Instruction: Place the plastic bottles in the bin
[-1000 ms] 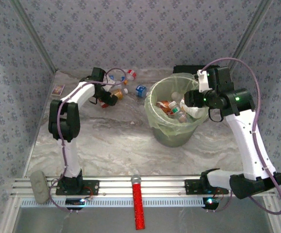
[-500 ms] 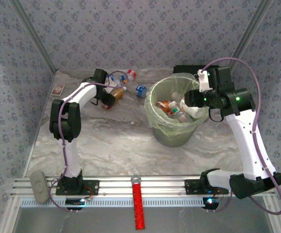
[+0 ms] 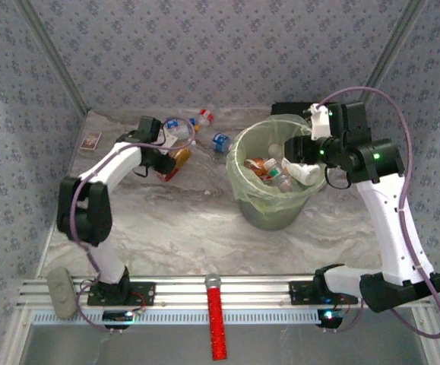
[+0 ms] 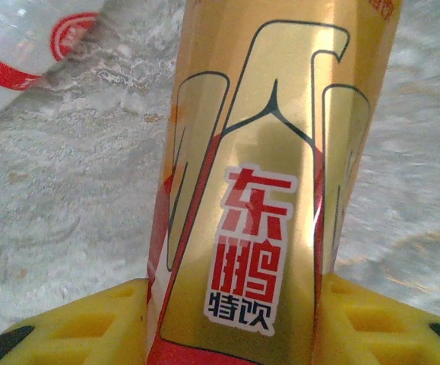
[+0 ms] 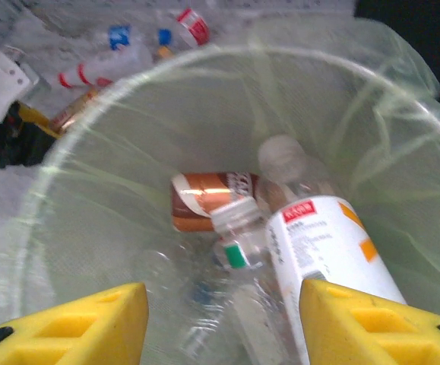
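i am holding the copper-orange bottle [image 4: 280,152] in the left gripper [image 4: 231,304]. the yellow fingers [image 4: 90,327] are pressing on both sides of its glossy label, at the bottom centre of the left wrist frame. in the top frame this bottle is sitting at the upper left, low over the marble table [image 3: 189,220] and well apart from the bin [image 3: 269,214] at centre right. i am judging it to be light and thin-walled, so it is likely denting under hard pressure, and the smooth label is likely making it slippery. i am therefore taking hold across the straight middle of the body, not at the tapered neck or the cap, and i am using only moderate force. a clear bottle with red bands [image 4: 22,53] is lying just beside it at the upper left of the wrist frame. a red-capped bottle [image 3: 203,116] and a blue-capped bottle [image 3: 220,141] are waiting on the table between my left gripper and the bin. my right gripper [image 5: 221,304] is hovering over the bin mouth with its jaws partly apart and apparently gripping nothing. below it, a white bottle [image 5: 326,251] and several others are lying inside the liner.
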Available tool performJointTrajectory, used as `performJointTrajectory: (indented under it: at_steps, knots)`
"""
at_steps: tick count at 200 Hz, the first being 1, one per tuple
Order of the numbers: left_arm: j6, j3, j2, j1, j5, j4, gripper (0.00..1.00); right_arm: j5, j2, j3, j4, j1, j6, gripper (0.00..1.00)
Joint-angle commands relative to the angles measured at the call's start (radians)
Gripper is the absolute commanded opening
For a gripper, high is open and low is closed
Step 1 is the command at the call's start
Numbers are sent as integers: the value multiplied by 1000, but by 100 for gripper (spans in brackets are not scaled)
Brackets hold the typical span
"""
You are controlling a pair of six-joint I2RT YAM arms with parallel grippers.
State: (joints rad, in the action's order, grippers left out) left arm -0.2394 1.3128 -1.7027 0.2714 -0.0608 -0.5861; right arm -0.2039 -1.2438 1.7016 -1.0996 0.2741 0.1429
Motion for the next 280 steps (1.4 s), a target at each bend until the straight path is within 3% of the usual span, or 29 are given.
performJointTrajectory:
  at_steps: [1,68,117,144,199,250,271,280]
  knots:
    - [130,-99,158,26,-115,124,43,-97,-15,64,86,35,47,57]
    - [346,-336,560,123,-105,285,44,-117,-222,254,197,271,76,59]
    - [494,-448,750,188,-118,471,46,-174,-414,387,257,380,129,91]
    - [526,-460,772,228,-123,523,46,-198,-514,455,262,405,147,100]
    - [539,-447,752,289,-99,591,46,-264,-602,472,287,420,193,96]
    - [536,-429,723,306,-92,601,48,-253,-597,451,291,413,203,63]
    - [535,-425,721,311,-90,599,55,-252,-593,469,287,410,197,60]
    - [532,-425,722,312,-93,599,68,-250,-595,484,283,405,191,60]
